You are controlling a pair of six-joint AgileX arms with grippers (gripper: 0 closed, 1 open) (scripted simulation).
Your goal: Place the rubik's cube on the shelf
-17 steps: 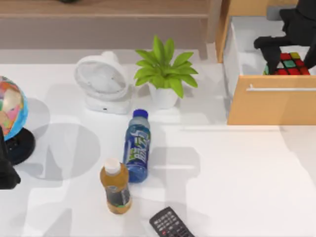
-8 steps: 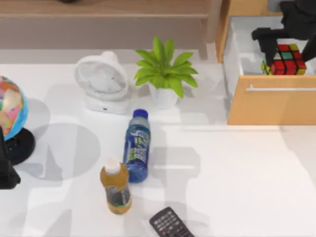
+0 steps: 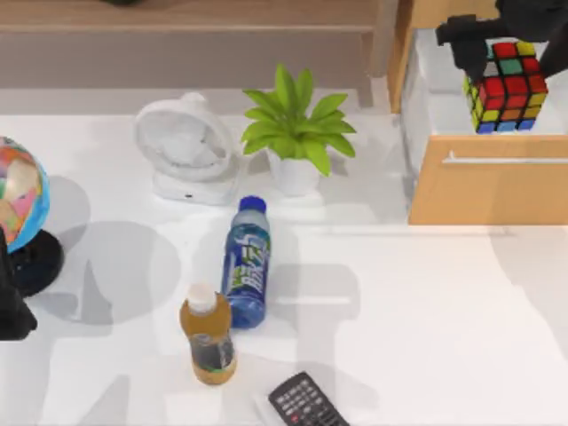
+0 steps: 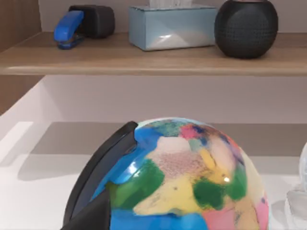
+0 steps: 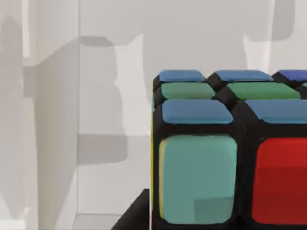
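- Your right gripper (image 3: pixel 508 49) has the rubik's cube (image 3: pixel 507 86) clamped between its fingers, up at the top view's far right, above the open drawer (image 3: pixel 486 182) of the orange-wood cabinet.
- The cube hangs just under the black fingers, gripped at its upper part; most of its body shows below them.
- In the right wrist view the rubik's cube (image 5: pixel 230 153) sits right against the camera, teal and red stickers facing you, the pale drawer interior behind it.
- Biggest risk, as I judge it: the hold looks high on the cube, so a quick swing could let it twist or slip out and drop back into the drawer.
- Next risk: the shelf (image 3: pixel 186 16) runs along the back, well to the left, and the cabinet's upright side stands between. Carry too low and you clip it.
- The shelf (image 4: pixel 153 60) is not bare either: a blue stapler (image 4: pixel 68 28), a tissue box (image 4: pixel 172 26) and a round dark speaker (image 4: pixel 245 28) stand on it. Come down on one of those and the cube topples.
- Pick an open stretch of board and come in from above, I'd say.
- The plant (image 3: pixel 297 129) and the fan (image 3: pixel 185 146) stand just in front of the shelf; stay above them.
- Your left arm sits parked by the globe (image 3: pixel 19 191) at the table's left edge, and I cannot tell whether its gripper is open or closed.
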